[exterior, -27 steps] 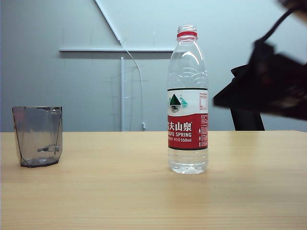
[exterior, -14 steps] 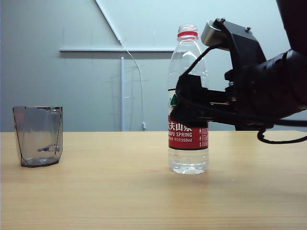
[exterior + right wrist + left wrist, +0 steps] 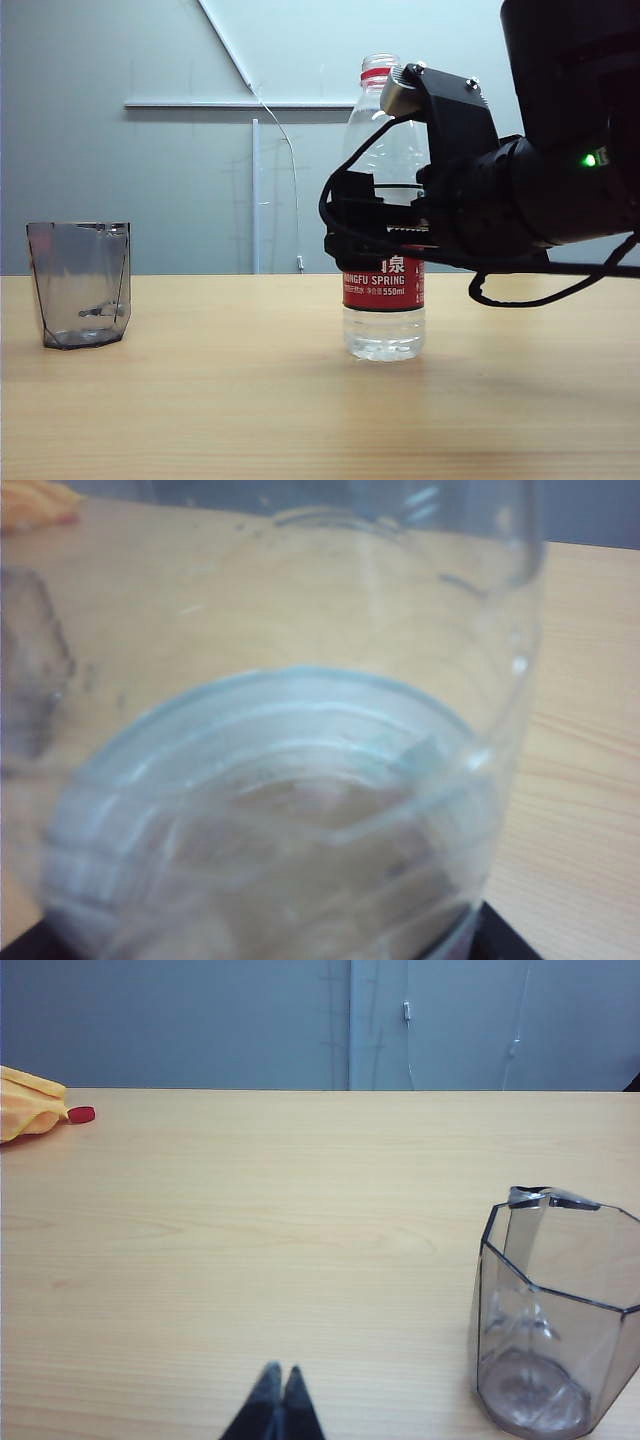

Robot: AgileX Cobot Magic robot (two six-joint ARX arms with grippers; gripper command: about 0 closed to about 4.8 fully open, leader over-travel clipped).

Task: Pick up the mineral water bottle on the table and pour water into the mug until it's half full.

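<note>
The mineral water bottle (image 3: 385, 320) stands upright on the table (image 3: 220, 400), right of centre. My right gripper (image 3: 350, 225) reaches in from the right at label height, open, with a black finger on either side of the bottle. In the right wrist view the clear bottle (image 3: 300, 780) fills the frame between the right gripper (image 3: 260, 945) fingers; I cannot make out the water level. The empty smoky-grey mug (image 3: 79, 284) sits at the far left. In the left wrist view the mug (image 3: 548, 1320) stands off to one side of my shut left gripper (image 3: 279, 1370).
A yellow cloth (image 3: 30, 1105) and a small red cap (image 3: 81, 1114) lie near the far edge of the table (image 3: 250, 1220). A grey wall with a white conduit (image 3: 254, 190) stands behind. Bare wood lies between mug and bottle.
My right arm has swung in from the upper right and come down, so its open fingers now stand around the bottle's label. The bottle has shifted slightly left. The mug has not moved.
</note>
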